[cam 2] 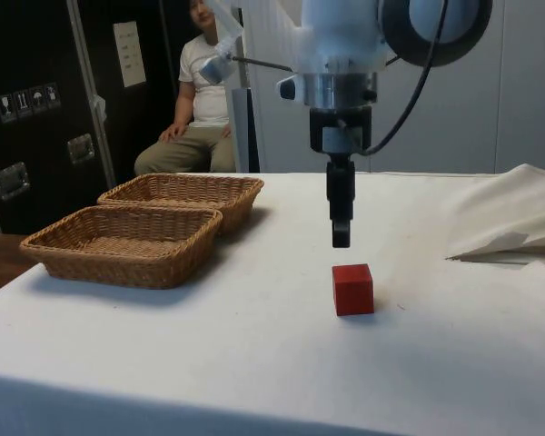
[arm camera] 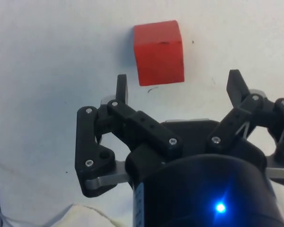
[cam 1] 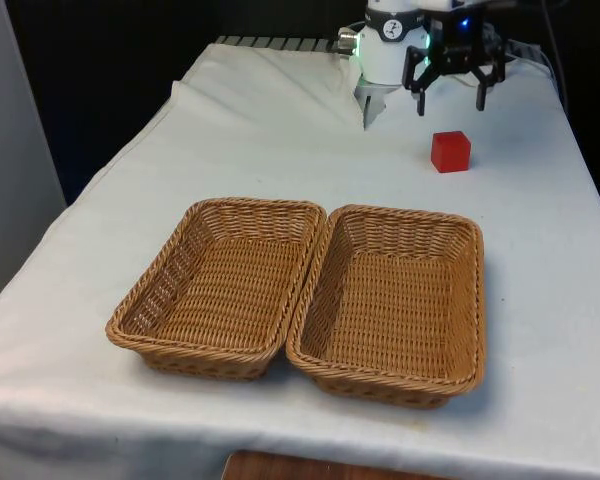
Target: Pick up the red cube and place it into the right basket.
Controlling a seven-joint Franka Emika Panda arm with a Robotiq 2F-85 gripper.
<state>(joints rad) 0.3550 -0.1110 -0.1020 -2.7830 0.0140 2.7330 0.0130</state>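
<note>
Clearly at the approach step, the black two-finger claw point(cam 1: 451, 100) hangs spread and empty above the small red cube point(cam 1: 450, 152) on the white-clothed surface point(cam 1: 540, 250), needing to descend and straddle it.

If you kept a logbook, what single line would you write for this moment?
gripper: open, above table, empty | red cube: on cloth, untouched | right basket: no cube inside | step: approaching
</note>
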